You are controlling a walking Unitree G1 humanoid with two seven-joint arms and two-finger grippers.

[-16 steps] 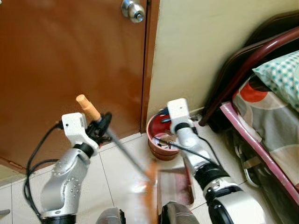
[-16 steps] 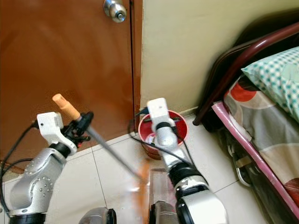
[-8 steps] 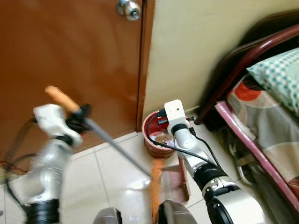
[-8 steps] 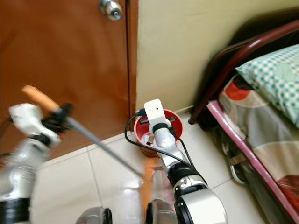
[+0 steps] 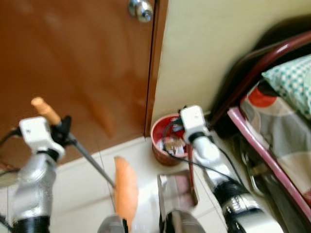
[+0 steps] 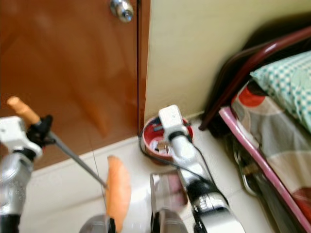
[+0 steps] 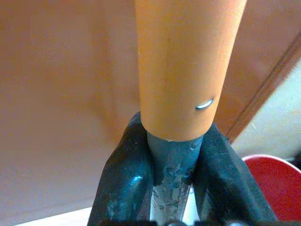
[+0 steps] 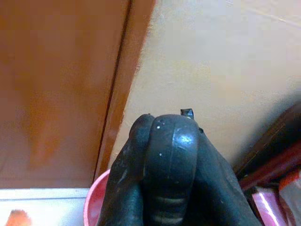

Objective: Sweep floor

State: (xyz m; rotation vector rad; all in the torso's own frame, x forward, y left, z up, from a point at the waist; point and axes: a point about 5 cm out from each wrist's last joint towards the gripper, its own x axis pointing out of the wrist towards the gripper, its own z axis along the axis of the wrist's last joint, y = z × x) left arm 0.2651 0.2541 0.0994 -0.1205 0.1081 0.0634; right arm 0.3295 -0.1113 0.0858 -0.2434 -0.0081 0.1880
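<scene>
My left gripper is shut on the broom's grey shaft just below its orange grip. The shaft runs down and right to the blurred orange brush head, which sits over the white tiles left of the dustpan. The dark red dustpan lies on the floor in front of my body. Its thin handle rises to my right gripper, whose black fingers are pressed shut on it. The right wrist is over the red bucket.
A red bucket with odds and ends stands in the corner between the brown door and the cream wall. A bed with a dark red frame and patterned mattress closes off the right side.
The brush head has swung from the dustpan's front edge out to its left. My left arm and broom grip have shifted; the right arm stays by the bucket. The camera moved slightly.
</scene>
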